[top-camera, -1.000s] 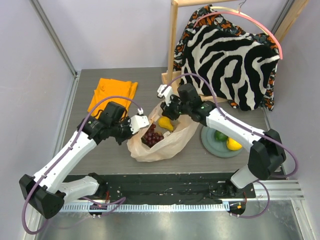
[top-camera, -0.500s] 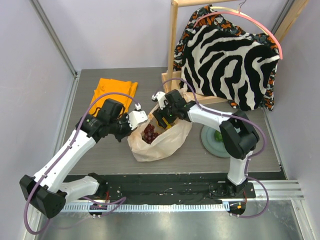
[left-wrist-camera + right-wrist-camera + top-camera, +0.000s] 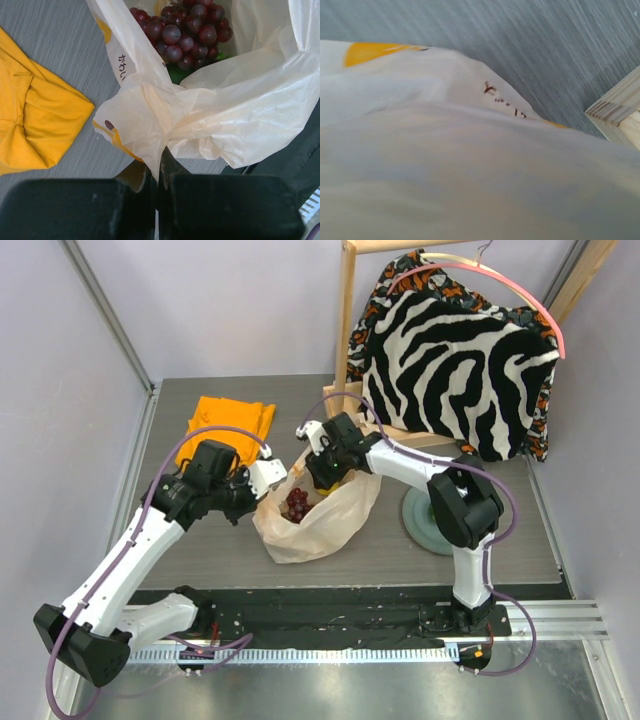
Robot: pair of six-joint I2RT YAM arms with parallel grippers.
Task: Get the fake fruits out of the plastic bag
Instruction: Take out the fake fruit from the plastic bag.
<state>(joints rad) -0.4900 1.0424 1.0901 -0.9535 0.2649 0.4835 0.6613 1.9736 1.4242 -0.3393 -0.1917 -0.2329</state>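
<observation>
Jaws of the left gripper [image 3: 158,169] stand pinched tight on a gathered fold of the bag [image 3: 240,115], holding the near-left side of its mouth up and open. The right gripper [image 3: 322,470] sits down inside the bag, at the yellow fruit. It stands about half open, most likely closed on something, though a firm hold cannot be told. Its wrist view shows only blurred bag film pressed close, with a corner of the rack [image 3: 619,116] beyond.

Over the last second the right arm has folded in. Its forearm, then stretched across the plate [image 3: 413,528], now doubles back with the elbow over it, and the gripper has moved left and lower into the opening. The left gripper has held the rim about where it was. By that showing, a reach for the next fruit looks under way, though no fruit is seen lifted.

The grapes [image 3: 186,31] lie in the bag, plainly in view, with something green [image 3: 176,74] under them, too little to name. The lemon and green fruit seen on the plate a second ago are now hidden by the elbow.

The cloth [image 3: 225,425] lies apart at the left and the garment [image 3: 455,360] hangs on the rack behind. Loose film slumping round the right gripper is the likeliest hindrance, and the rack's foot stands just behind the bag.
</observation>
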